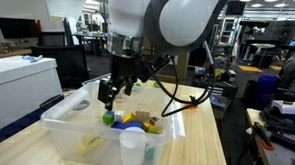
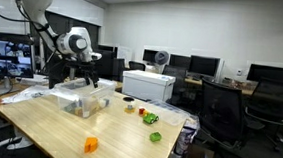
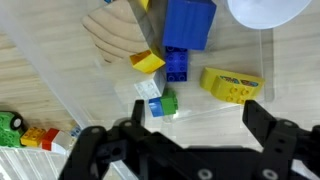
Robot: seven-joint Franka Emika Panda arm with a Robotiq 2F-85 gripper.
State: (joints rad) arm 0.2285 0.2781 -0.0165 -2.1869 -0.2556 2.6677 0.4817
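The gripper (image 3: 178, 135) hangs over a clear bin (image 1: 57, 118) — jaws spread, empty. Inside: studded blue block (image 3: 188, 22), yellow block (image 3: 232, 85) (dotted face), green block (image 3: 163, 104).

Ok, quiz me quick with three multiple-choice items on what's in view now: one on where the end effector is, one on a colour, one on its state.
1. Where is the end effector?
A. Above the clear bin
B. Above the orange toy out on the table
C. Beside the white machine

2. What colour is the biggest block in the wrist view?
A. Red
B. Blue
C. Black

3. How do the jaws stand?
A. Shut on a block
B. Open, holding nothing
C. Shut and empty

Answers:
1 A, an exterior view shows it hanging over the bin's inside.
2 B, the large studded block at the top of the wrist view is blue.
3 B, the fingers stand wide apart with nothing between them.
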